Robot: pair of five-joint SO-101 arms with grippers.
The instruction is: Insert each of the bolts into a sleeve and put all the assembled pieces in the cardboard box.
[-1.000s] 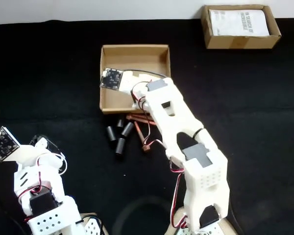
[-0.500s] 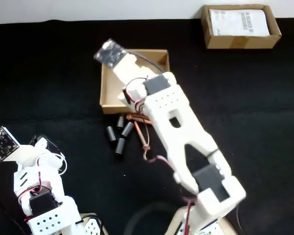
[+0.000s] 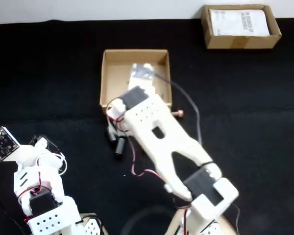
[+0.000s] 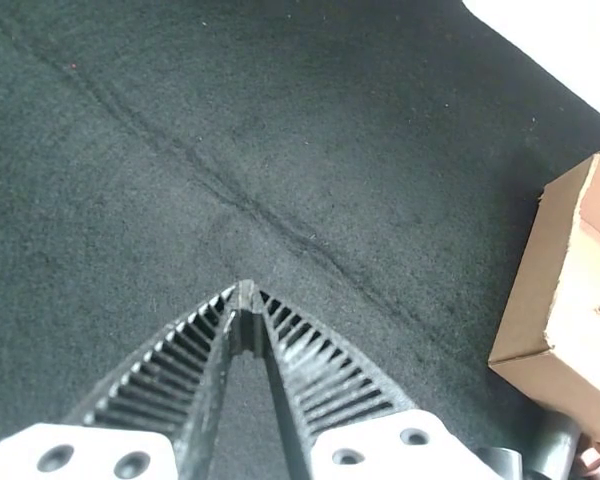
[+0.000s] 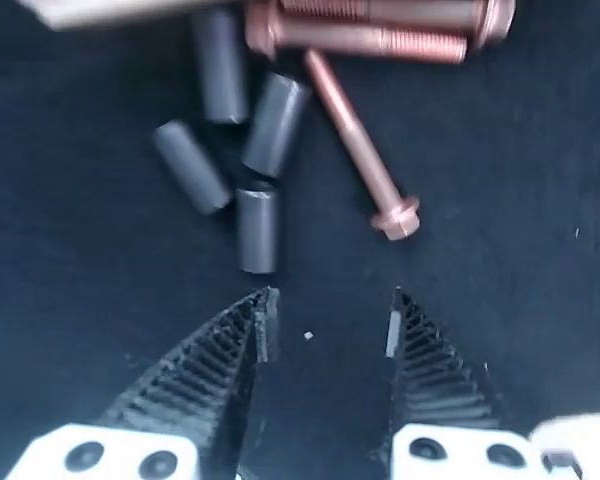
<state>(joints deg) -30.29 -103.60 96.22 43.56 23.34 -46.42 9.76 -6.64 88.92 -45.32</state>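
Observation:
Several dark grey sleeves (image 5: 257, 230) lie loose on the black mat, with three copper bolts (image 5: 355, 145) beside them. My right gripper (image 5: 330, 320) hovers open just short of the nearest sleeve, nothing between its fingers. From above, my right arm (image 3: 157, 132) covers most of the pile; two sleeves (image 3: 120, 145) and one bolt head (image 3: 178, 113) stick out from under it. Just beyond the pile the cardboard box (image 3: 108, 78) stands with no parts showing inside. My left gripper (image 4: 245, 295) is shut and holds nothing, low over bare mat left of the box (image 4: 570, 290).
A second cardboard box (image 3: 240, 41) holding a printed sheet sits at the back right. My left arm (image 3: 34, 186) stays at the front left corner. Black mat stretches to the left and right of the pile.
My right arm has lifted out of the cardboard box and swung back over the pile of sleeves and bolts. The left arm has kept still.

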